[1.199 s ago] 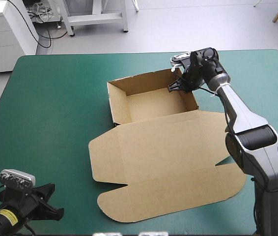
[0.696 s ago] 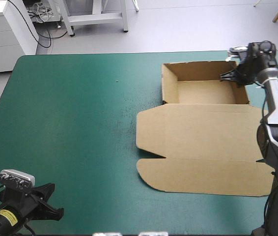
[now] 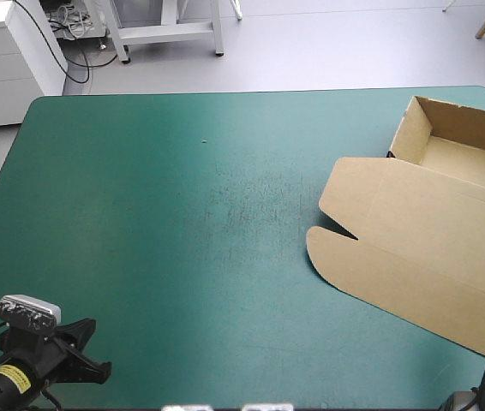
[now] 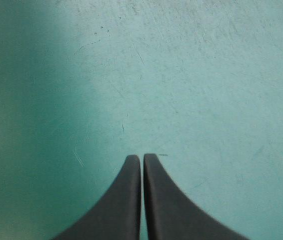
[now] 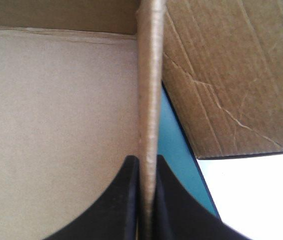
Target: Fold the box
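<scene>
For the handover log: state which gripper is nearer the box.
Right. The right gripper is shut on a wall of the box; the left gripper, shut, is over the near-left corner of the teal-green cover, far from it.

From above and behind I overlook the table (image 3: 140, 214); my left wrist camera hugs its teal-green cover (image 4: 181, 75), my right the box (image 5: 56, 125), also visible overhead.

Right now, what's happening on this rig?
The right end effector is shut on a raised wall of the brown box. The box is an open tray with its lid lying flat, at the table's right edge on the teal-green cover. The left end effector is shut on nothing, over bare cover by the table's near left corner.
</scene>
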